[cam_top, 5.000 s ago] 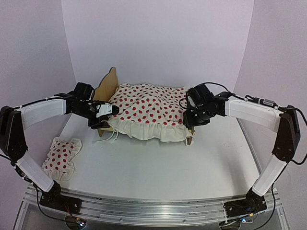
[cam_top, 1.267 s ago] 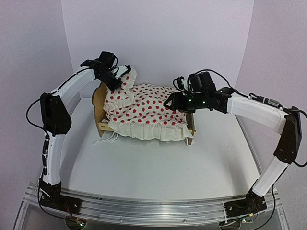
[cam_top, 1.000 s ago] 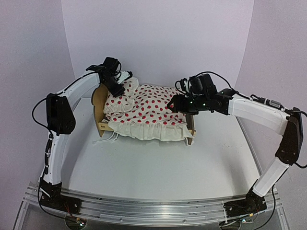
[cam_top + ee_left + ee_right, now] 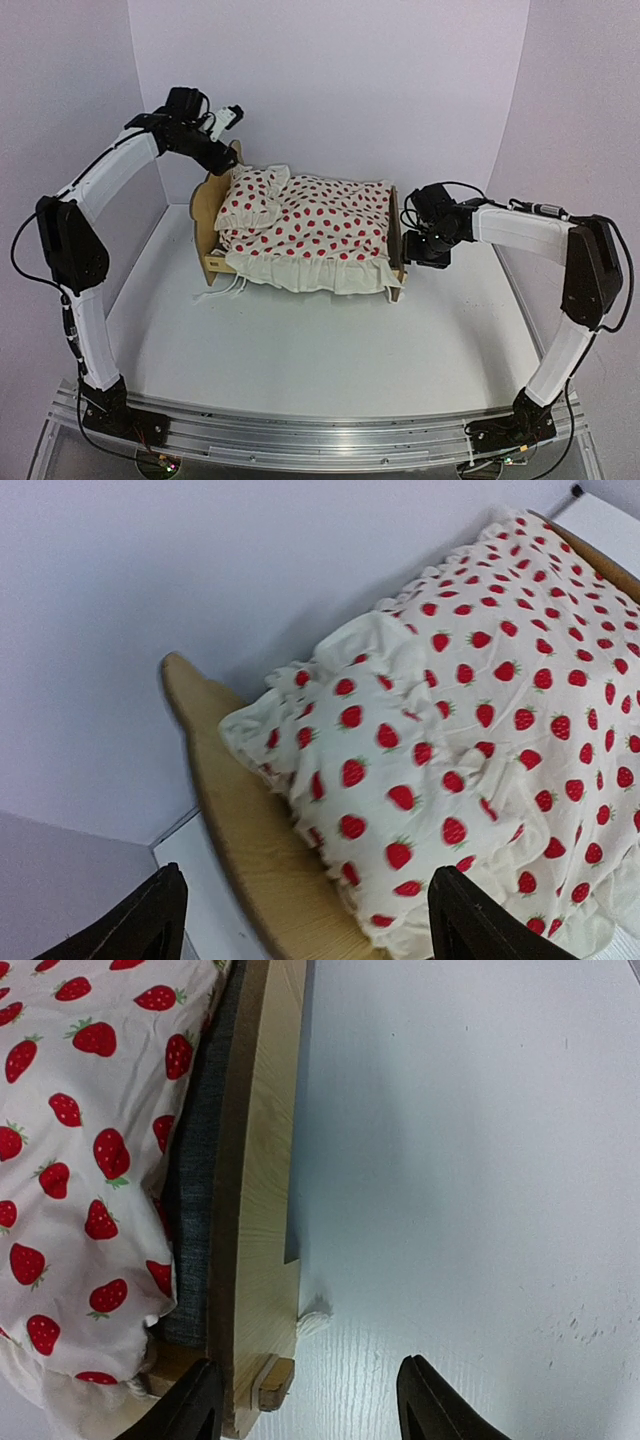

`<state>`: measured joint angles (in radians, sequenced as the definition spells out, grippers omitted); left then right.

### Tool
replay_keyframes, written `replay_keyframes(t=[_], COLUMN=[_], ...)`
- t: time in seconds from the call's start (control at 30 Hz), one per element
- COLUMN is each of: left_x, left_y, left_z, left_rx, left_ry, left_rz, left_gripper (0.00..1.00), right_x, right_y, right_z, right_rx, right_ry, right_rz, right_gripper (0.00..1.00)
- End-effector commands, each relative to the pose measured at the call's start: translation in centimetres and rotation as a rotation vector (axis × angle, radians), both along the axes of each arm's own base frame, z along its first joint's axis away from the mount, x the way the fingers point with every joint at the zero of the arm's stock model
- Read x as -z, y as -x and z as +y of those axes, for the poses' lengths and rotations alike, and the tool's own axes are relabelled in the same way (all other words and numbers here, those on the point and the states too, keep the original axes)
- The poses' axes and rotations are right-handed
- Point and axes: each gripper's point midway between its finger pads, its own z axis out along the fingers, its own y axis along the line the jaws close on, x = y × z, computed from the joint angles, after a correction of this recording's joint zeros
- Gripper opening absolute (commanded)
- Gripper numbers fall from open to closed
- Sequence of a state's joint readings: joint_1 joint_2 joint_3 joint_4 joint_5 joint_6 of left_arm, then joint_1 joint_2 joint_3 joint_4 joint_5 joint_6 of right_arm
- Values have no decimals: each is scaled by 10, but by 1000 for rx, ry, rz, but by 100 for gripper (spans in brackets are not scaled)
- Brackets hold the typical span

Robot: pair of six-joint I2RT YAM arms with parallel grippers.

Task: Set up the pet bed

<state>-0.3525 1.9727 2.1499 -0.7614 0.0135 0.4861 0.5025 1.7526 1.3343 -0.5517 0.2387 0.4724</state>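
Note:
The pet bed, a light plywood frame, stands mid-table with its headboard (image 4: 208, 195) at the left and its footboard (image 4: 399, 255) at the right. A cream red-dotted ruffled cloth (image 4: 320, 232) covers it. The small red-dotted pillow (image 4: 250, 198) lies at the head end. My left gripper (image 4: 218, 150) is open and empty, raised above and behind the headboard. In the left wrist view the pillow (image 4: 400, 750) and headboard (image 4: 240, 820) lie below its fingers (image 4: 150, 920). My right gripper (image 4: 418, 252) is open just outside the footboard (image 4: 255, 1210). The grey mattress (image 4: 195, 1190) shows beside it.
The white table (image 4: 300, 340) runs from the bed to the metal rail (image 4: 320, 440) at the near edge. White cords (image 4: 232, 285) hang by the bed's near left corner. Pale walls close in behind and on both sides.
My left gripper has let go of the pillow and risen up and to the left; the pillow now lies at the head end. My right gripper has moved off the cloth to outside the footboard.

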Motion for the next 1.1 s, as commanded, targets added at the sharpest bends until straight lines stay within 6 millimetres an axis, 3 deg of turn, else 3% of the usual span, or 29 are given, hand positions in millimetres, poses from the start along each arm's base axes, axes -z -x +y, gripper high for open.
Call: replay_keyframes(t=[0.0,0.13,0.27,0.33,0.43,0.5,0.57,0.67,0.73,0.9,0.97,1.07], left_x=[-63,-44,-4,25,72,102,121,141,148,165,173,196], left_y=[13,25,37,44,61,73,77,82,88,111,124,142], left_z=[94,136,151,151,134,123,125,130,130,125,118,117], left_rx=[-175,-252,-281,-281,-215,-167,-176,-197,-201,-191,-159,-158], left_ry=[139,121,94,86,135,158,145,120,125,189,233,265], left_rz=[-74,-36,37,99,231,306,335,375,394,424,439,448], left_gripper=[84,85,85,85,82,79,78,78,78,79,79,81], right_x=[30,31,24,20,13,10,1,-29,-61,-130,-132,-104], right_y=[-1,-8,-21,-29,-38,-42,-44,-42,-39,-25,-13,8], right_z=[-7,-22,-36,-42,-47,-39,-20,-1,-1,-39,-61,-102], right_rx=[3,29,34,32,12,-33,-107,-176,-193,-123,-81,14], right_ry=[37,80,106,120,138,109,35,-69,-95,-144,-121,-49], right_rz=[78,65,48,47,47,55,62,28,-40,-212,-242,-219], right_gripper=[58,57,57,56,56,57,57,59,61,65,67,68])
